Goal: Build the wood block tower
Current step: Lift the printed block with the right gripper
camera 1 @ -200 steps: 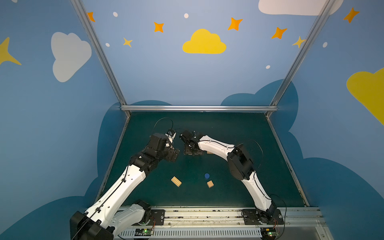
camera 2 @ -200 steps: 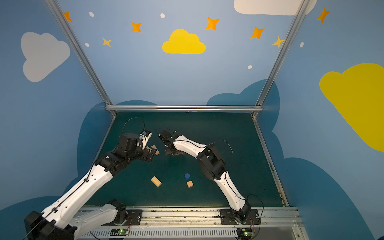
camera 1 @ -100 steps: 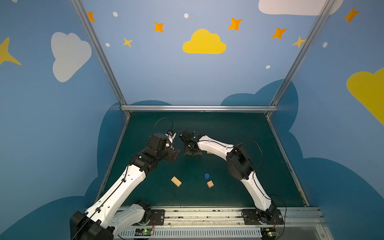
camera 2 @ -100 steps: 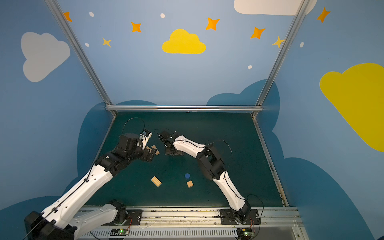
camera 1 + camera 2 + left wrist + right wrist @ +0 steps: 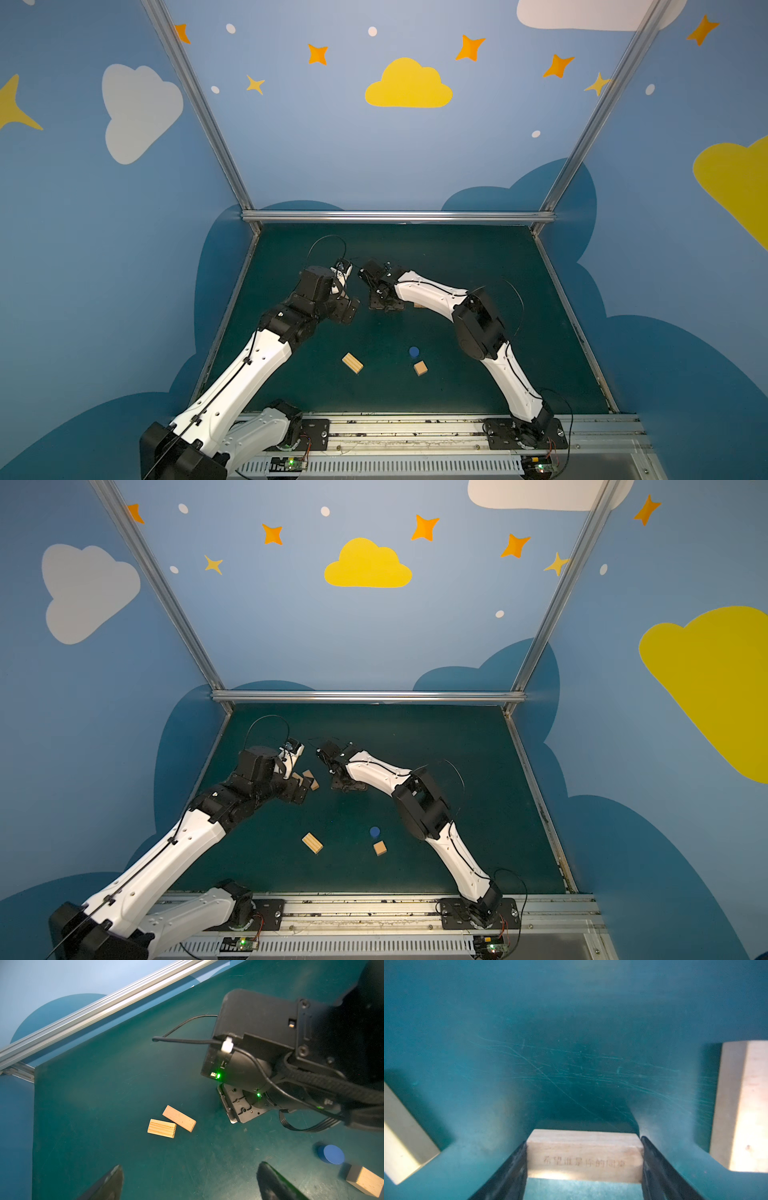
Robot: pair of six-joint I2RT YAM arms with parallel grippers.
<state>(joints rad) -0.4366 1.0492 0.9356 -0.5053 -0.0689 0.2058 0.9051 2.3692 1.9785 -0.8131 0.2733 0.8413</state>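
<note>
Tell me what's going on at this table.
Two robot arms are working on a wood block tower, though no stack shows yet. The right gripper has its jaws against both ends of an engraved tan bar, down at the green table. The left gripper is open and empty, near two bars lying together. A loose bar, a blue round piece and a tan cube lie nearer the arm bases.

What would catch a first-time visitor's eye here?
Two white-and-black arms lean together over the green table. The right gripper pinches a tan wooden bar by its ends. Nearer the front lie a blue disc and a tan cube; a yellow cloud decorates the back wall.
</note>
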